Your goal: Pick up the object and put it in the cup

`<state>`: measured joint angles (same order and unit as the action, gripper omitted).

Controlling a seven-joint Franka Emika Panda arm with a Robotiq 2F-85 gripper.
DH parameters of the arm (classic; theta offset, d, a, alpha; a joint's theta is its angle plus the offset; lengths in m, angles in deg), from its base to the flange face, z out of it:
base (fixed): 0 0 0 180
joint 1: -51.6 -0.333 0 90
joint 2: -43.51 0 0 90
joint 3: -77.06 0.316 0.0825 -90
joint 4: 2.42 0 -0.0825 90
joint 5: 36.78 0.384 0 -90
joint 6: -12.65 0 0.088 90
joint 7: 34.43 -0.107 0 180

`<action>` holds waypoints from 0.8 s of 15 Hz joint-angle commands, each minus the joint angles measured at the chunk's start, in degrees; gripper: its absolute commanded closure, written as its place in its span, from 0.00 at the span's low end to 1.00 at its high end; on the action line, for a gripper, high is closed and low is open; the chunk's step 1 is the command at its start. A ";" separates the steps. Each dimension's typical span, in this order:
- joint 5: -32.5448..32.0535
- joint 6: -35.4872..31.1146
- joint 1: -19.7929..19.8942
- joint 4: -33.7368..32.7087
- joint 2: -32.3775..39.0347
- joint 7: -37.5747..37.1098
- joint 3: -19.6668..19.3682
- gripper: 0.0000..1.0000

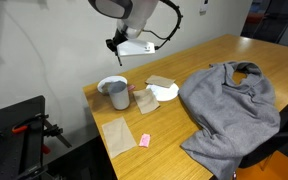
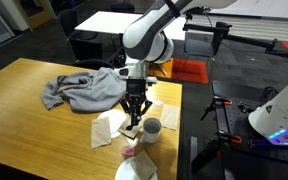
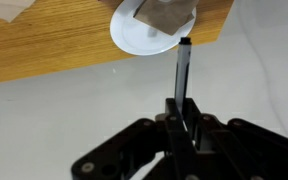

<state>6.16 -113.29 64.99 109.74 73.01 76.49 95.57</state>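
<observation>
Marker [image 3: 182, 65] stands upright, pinched in the end effector [image 3: 182, 112], which is closed on it. Cup [image 1: 117, 93] rests nearby on the bench [image 1: 219, 55].

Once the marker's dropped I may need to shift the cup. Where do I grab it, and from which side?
Pinch the cup at its rim from straight above, one finger inside the wall, one outside. It stands upright with its mouth open, and its body may be too wide to span. The gripper is shut on the marker, so release that first.
</observation>
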 commanded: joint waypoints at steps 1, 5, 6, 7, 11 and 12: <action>1.27 5.41 -1.81 -0.06 -1.70 5.67 -3.18 0.97; 0.74 9.37 -2.54 -0.23 -1.73 12.66 -5.10 0.97; 0.77 10.32 -2.65 -0.33 -1.59 14.37 -5.57 0.97; 0.87 11.27 -2.68 -0.42 -1.45 16.03 -5.93 0.97; 1.11 16.36 -2.42 -1.80 0.06 22.53 -7.52 0.97; 1.07 17.61 -2.39 -2.04 0.30 23.93 -7.98 0.97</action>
<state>6.18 -100.10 63.14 109.44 72.64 96.06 89.45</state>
